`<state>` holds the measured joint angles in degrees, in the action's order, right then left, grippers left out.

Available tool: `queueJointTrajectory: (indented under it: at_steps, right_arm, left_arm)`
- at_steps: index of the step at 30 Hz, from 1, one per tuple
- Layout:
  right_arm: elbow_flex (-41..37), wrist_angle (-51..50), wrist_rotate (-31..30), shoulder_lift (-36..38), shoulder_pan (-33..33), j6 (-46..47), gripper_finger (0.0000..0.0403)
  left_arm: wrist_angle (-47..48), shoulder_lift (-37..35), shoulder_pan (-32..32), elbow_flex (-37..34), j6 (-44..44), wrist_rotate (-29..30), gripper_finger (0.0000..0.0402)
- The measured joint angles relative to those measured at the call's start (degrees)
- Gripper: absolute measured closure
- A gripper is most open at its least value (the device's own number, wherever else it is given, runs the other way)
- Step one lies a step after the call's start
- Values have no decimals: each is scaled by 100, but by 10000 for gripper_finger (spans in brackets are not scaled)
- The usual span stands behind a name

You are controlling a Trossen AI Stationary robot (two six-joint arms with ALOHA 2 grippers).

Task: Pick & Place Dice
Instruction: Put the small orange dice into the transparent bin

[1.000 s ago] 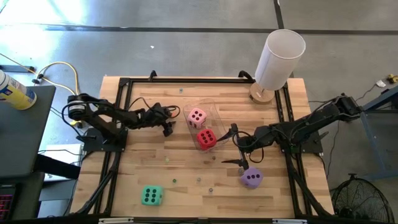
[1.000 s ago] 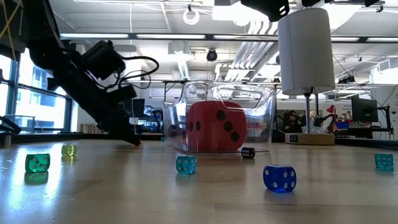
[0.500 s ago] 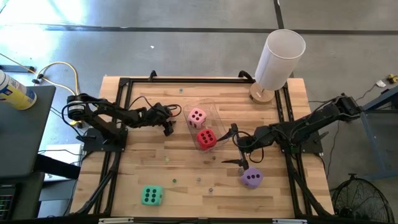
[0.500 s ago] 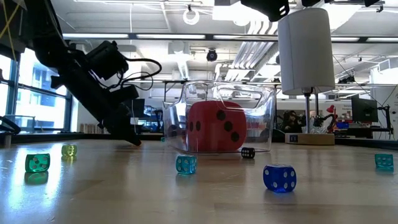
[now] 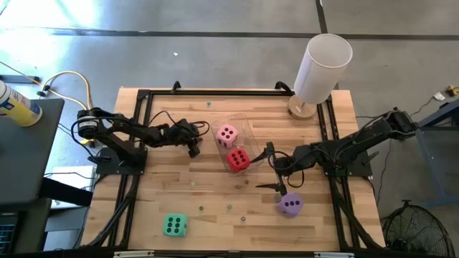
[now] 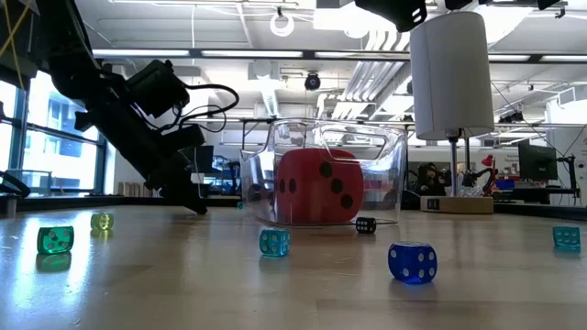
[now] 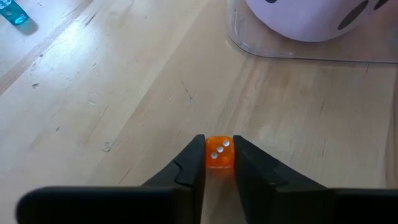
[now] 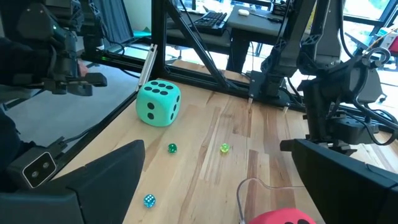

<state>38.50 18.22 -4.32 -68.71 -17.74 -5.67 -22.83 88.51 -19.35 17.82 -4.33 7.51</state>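
My left gripper point(image 7: 219, 149) is down at the table, left of the clear bin point(image 5: 247, 127), and shut on a small orange die point(image 7: 219, 152). The bin holds the pink die point(image 5: 227, 133) and the red die point(image 5: 238, 159). The green die point(image 5: 174, 226) sits on the table near the front left, and the purple die point(image 5: 290, 204) sits at the front right. My right gripper point(image 5: 271, 170) hangs open above the table between the red and purple dice, holding nothing. My left gripper pinches the small orange die by two opposite side faces point(image 7: 209, 154) between the tips of its two fingers. The fingers slant down from the table's left side. The die sits at table level with its three-pip face up.
Several small translucent dice lie on the boards: blue point(image 6: 412, 261), teal point(image 6: 273, 241), green point(image 6: 55, 239), yellow-green point(image 6: 102, 221). A tall white cylinder lamp point(image 5: 322, 68) stands at the back right. Black frame rails point(image 5: 140, 115) run along the table's sides.
My left gripper's wrist has tipped slightly while its fingertips stayed at the same spot on the table. The dice and the bin have not moved.
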Motion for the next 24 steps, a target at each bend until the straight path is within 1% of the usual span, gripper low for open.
queueJointTrajectory:
  at_steps: [3, 11, 14, 18, 21, 24]
  right_arm:
    - [0, 0, 0, 0, 0, 0, 3]
    - [1, 0, 0, 0, 0, -1, 3]
    - [0, 0, -1, 0, 0, -10, 3]
    - [0, 0, -2, 0, 2, -15, 3]
    - [0, 0, -2, 0, 1, -15, 3]
    - [0, 0, -4, 1, 2, -15, 3]
  left_arm:
    - [0, 0, 1, 0, -1, 1, 351]
    - [7, -2, 122, -7, -21, -72, 341]
    - [67, -136, 215, -9, -23, -71, 340]
    - [240, -638, 464, -9, -3, 51, 340]
    - [494, -1195, 690, -44, 60, 138, 340]
    - [479, -1803, 934, -17, 130, 203, 339]
